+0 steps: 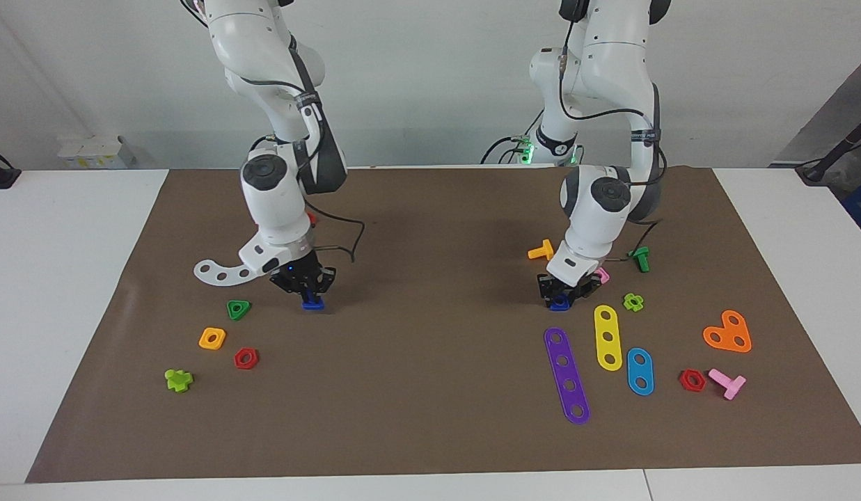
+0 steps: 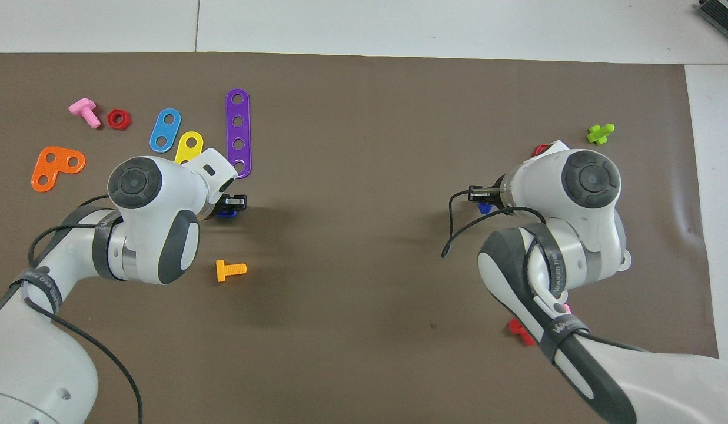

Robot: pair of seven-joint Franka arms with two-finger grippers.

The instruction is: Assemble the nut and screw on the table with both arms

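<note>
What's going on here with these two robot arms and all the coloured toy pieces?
The left arm is down on the brown mat and the right is raised above it, each at one blue plastic piece. The right gripper is over what looks like the blue triangular-headed toy screw, toward its own end of the table. The left gripper is on the blue square toy nut, beside the purple strip. Only the left piece is low at the mat, and the two are far apart, not yet joined.

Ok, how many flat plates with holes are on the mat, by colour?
Purple strip: 1
Yellow strip: 1
Blue strip: 1
Orange heart plate: 1
White curved strip: 1
Total: 5
</note>
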